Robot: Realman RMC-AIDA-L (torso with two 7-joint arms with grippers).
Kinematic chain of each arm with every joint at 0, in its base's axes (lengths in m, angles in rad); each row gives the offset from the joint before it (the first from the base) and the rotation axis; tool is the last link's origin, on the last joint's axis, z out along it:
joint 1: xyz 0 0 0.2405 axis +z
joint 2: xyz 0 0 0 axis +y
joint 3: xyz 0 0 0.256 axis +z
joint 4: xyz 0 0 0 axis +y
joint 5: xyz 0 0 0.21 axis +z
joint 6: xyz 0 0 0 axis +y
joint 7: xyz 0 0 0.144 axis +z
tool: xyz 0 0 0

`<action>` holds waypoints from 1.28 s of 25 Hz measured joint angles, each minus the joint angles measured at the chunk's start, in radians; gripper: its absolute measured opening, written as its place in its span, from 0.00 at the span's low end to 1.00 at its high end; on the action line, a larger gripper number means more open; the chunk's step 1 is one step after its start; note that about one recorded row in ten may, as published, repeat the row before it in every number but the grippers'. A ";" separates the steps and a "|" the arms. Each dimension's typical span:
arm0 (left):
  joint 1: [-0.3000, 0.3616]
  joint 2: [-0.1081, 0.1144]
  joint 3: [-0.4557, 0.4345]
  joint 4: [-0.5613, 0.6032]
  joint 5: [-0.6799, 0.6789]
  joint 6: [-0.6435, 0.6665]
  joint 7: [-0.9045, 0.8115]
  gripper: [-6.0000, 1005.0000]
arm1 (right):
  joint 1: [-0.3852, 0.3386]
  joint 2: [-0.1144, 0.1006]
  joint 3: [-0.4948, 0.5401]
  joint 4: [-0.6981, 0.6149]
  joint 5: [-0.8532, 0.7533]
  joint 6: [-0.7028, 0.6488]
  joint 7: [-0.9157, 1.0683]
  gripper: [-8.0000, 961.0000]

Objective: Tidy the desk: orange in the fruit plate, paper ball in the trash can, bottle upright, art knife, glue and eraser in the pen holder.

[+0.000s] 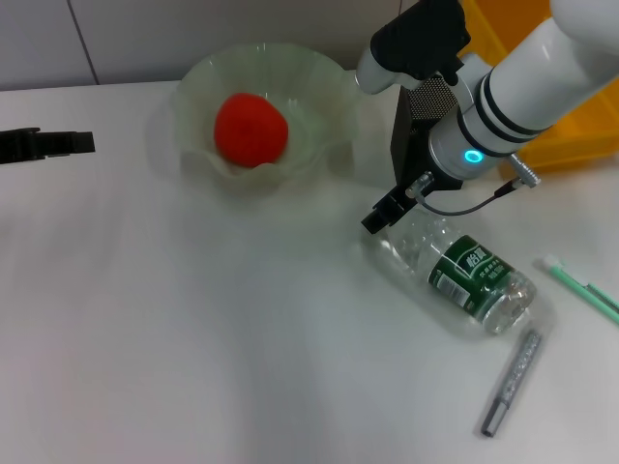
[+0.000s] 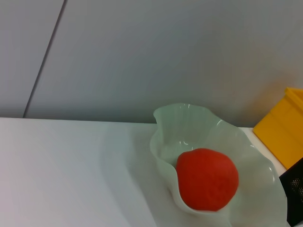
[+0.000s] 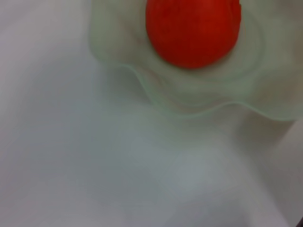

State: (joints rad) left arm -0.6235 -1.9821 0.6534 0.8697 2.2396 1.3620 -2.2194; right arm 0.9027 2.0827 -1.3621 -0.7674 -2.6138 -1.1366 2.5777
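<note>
My right pincer sits at the cap end of the clear plastic green-labelled bottle, lying flat on the white surface; finger state indeterminate. The round red-orange fruit rests in the ruffled pale-green glass bowl, just left of centre.

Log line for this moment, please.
orange: in fruit plate | bottle: lying down | right gripper: at bottle's end | left gripper: parked

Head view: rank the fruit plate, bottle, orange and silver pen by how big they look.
1. fruit plate, widest by far
2. bottle, lying on its side
3. orange and silver pen: unsure, since the pen looks longer but far thinner, and sits nearer the camera
</note>
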 joint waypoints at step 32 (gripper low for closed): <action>0.005 0.001 0.000 0.000 0.000 0.001 0.000 0.45 | -0.175 0.003 -0.109 -0.445 0.154 -0.198 0.055 0.46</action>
State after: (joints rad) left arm -0.6187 -1.9812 0.6535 0.8698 2.2396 1.3634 -2.2197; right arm 0.7280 2.0857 -1.4715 -1.2128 -2.4600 -1.3347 2.6326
